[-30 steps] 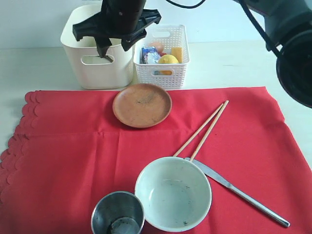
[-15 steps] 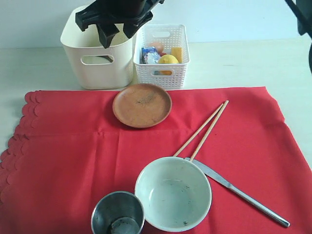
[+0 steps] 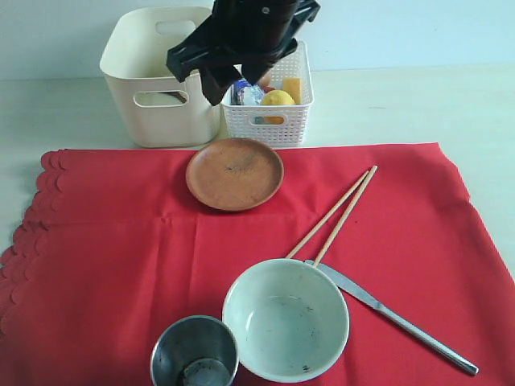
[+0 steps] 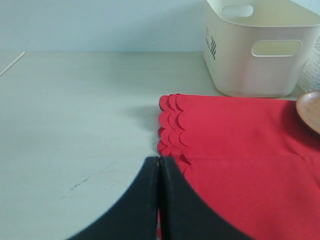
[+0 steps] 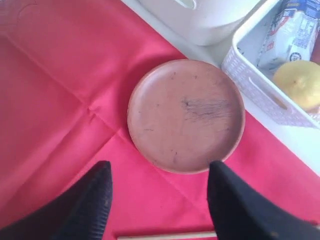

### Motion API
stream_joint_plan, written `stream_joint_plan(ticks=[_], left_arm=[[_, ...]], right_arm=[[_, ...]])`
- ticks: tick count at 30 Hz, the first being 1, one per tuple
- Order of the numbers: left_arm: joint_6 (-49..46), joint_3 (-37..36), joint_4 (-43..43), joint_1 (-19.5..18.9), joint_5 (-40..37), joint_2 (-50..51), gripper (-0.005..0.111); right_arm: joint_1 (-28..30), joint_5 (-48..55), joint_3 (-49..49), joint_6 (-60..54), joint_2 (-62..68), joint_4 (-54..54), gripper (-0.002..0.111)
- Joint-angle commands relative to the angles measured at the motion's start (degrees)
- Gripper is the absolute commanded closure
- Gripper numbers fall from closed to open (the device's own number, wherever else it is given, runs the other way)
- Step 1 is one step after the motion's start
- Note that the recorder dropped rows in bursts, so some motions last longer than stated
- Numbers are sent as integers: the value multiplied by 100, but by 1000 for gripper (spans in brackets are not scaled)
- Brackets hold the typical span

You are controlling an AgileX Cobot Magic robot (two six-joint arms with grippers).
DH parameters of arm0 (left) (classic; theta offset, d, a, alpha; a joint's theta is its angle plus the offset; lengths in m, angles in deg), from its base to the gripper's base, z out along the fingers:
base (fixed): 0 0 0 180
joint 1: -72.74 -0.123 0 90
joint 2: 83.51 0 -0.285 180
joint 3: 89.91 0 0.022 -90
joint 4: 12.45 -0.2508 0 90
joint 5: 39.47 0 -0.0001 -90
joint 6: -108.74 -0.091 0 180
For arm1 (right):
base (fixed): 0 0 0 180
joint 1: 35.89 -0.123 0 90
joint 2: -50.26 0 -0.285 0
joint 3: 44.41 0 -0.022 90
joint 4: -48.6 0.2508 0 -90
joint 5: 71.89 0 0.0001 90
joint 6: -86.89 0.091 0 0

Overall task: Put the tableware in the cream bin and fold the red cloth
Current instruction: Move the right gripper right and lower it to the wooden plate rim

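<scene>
The red cloth (image 3: 105, 241) lies flat on the table, its scalloped edge at the left. On it sit the tableware: a brown plate (image 3: 234, 173), wooden chopsticks (image 3: 334, 211), a steel knife (image 3: 390, 316), a pale green bowl (image 3: 286, 319) and a steel cup (image 3: 194, 351). Behind the cloth stands the cream bin (image 3: 161, 125). My right gripper (image 3: 233, 87) hangs open in the air above the plate's far side; its wrist view shows the plate (image 5: 186, 115) just beyond the open gripper (image 5: 160, 170). My left gripper (image 4: 159, 160) is shut and empty, above the scalloped edge of the cloth (image 4: 240, 150).
A white perforated basket (image 3: 269, 125) with a lemon (image 3: 278, 99), cheese and packets stands right of the cream bin. The left wrist view shows the cream bin (image 4: 260, 65) past the cloth's corner and bare table beside the cloth.
The right arm has swung from over the cream bin to the right, and now hangs in front of the basket above the plate. Nothing on the cloth has moved.
</scene>
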Motion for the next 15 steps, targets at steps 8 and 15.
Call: stream_joint_plan(ticks=[8, 15], left_arm=[[14, -21, 0, -17, 28, -38, 107], [27, -21, 0, -17, 28, -38, 107]], right_arm=[[615, -1052, 1896, -201, -832, -70, 53], [1378, -1916, 2600, -1067, -832, 1293, 53]])
